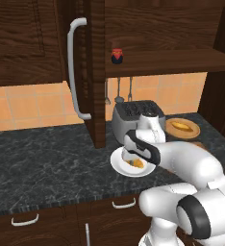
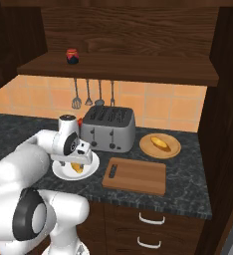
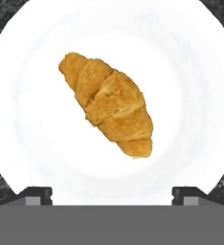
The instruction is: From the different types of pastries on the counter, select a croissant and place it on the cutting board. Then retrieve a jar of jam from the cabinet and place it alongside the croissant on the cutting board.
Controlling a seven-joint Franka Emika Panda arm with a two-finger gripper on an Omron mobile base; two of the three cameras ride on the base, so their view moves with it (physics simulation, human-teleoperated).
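**Gripper poised above the croissant on the white plate**

We see the gripper (image 3: 112, 195) pointing straight down, its two dark fingertips (image 3: 36, 193) standing wide apart with nothing between them. The croissant (image 3: 110, 105) lies diagonally near the middle of the white plate (image 3: 190, 86), untouched and clear of both fingertips. In the left base view the hand (image 1: 142, 144) hangs just over that plate (image 1: 119, 166), and part of the croissant (image 1: 136, 164) shows beneath it; the right base view gives the same arrangement, with the hand (image 2: 74, 147) above the plate (image 2: 62, 173) and the croissant (image 2: 77, 168).

Moving outward, we find the plate resting on the black counter (image 2: 188, 169), just in front of the grey toaster (image 2: 109, 128). The cutting board (image 2: 135, 175) lies beside the plate toward the right of the right base view, bare on top, its slot handle facing the plate. Behind the board sits a round wooden plate (image 2: 172, 147) carrying an oval bun (image 2: 160, 143).

Above, the cabinet door (image 1: 93, 72) stands open, with its long grey handle (image 1: 75, 67) toward us. The jar of jam (image 2: 72, 56) stands upright on the cabinet shelf (image 2: 138, 67). Utensils (image 2: 88, 93) hang on the tiled wall beneath.
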